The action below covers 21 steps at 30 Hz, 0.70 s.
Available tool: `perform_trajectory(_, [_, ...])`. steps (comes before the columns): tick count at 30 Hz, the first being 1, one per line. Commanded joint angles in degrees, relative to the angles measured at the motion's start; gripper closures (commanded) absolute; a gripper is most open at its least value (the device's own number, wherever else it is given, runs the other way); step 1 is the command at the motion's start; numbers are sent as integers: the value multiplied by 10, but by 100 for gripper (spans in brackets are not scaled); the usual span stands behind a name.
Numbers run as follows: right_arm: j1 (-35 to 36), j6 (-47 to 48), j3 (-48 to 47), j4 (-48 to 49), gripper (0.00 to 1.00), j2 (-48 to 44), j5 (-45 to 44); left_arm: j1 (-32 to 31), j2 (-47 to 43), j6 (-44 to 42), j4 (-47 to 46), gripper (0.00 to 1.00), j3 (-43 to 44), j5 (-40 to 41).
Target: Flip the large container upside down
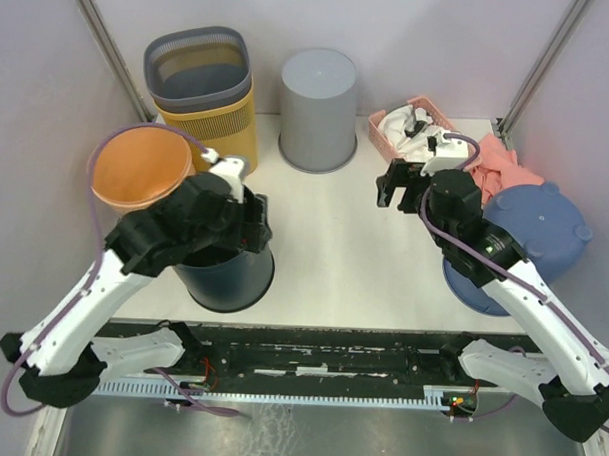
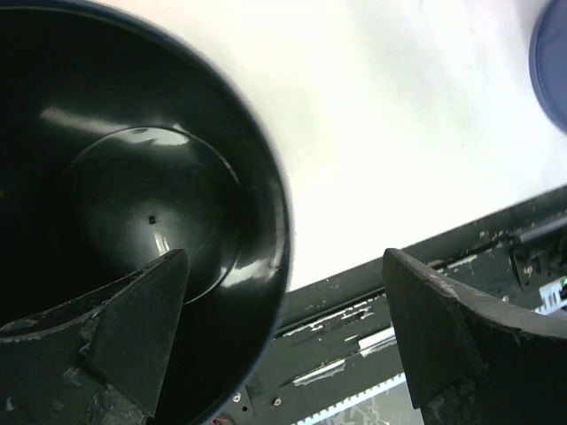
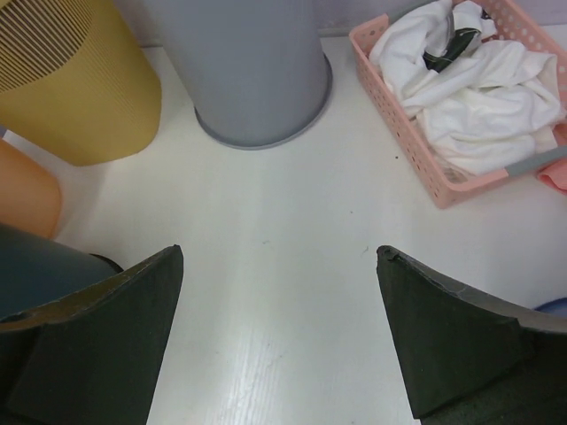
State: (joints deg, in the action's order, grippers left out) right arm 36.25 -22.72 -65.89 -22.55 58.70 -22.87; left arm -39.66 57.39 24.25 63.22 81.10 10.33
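Presently, the large dark container (image 1: 228,275) is found standing upright, mouth up, at the near left of the counter (image 1: 344,249), close to the near edge. An orange bucket (image 1: 142,167) is set just behind it to the left. The left fingers (image 2: 133,336) are spread wide over the container's rim: in the left wrist view one is seen above the dark inside and the other outside, over the counter's near edge. Whether the rim is touched cannot be told, and nothing is clamped. The right fingers (image 3: 106,345) are also held wide apart above bare counter right of the middle, with nothing between them. Along the back are placed a yellow bin (image 1: 204,89), a grey container (image 1: 319,108) and a pink basket (image 1: 388,126) filled with white cloth (image 1: 413,132). A blue container (image 1: 535,231) is seen at the right edge.
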Motion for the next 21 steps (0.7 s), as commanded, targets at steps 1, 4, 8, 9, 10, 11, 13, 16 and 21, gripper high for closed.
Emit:
perform_trajectory(1, [-1, 19, -15, -52, 1, -17, -25, -98, 40, 63, -67, 3, -17, 104])
perform_trajectory(4, [-1, 19, -16, -58, 1, -19, -23, -103, 64, 80, -76, 4, -28, 138])
perform_trajectory(8, [-1, 14, -13, -63, 1, -20, -18, -103, 85, 94, -82, 14, -50, 171])
perform_trajectory(9, [-1, 14, -12, -62, 1, -22, -17, -103, 87, 96, -83, 19, -54, 172])
perform_trajectory(10, [-1, 15, -10, -62, 1, -23, -17, -103, 88, 97, -86, 23, -58, 173])
perform_trajectory(11, [-1, 15, -8, -61, 1, -26, -17, -103, 88, 98, -89, 28, -63, 175])
perform_trajectory(13, [-1, 17, -5, -59, 1, -29, -20, -103, 86, 99, -100, 37, -69, 173])
perform_trajectory(16, [-1, 19, -4, -60, 1, -31, -22, -102, 90, 99, -105, 53, -71, 166])
perform_trajectory(21, [-1, 21, -12, -70, 1, -31, -13, -103, 98, 93, -125, 83, -68, 136])
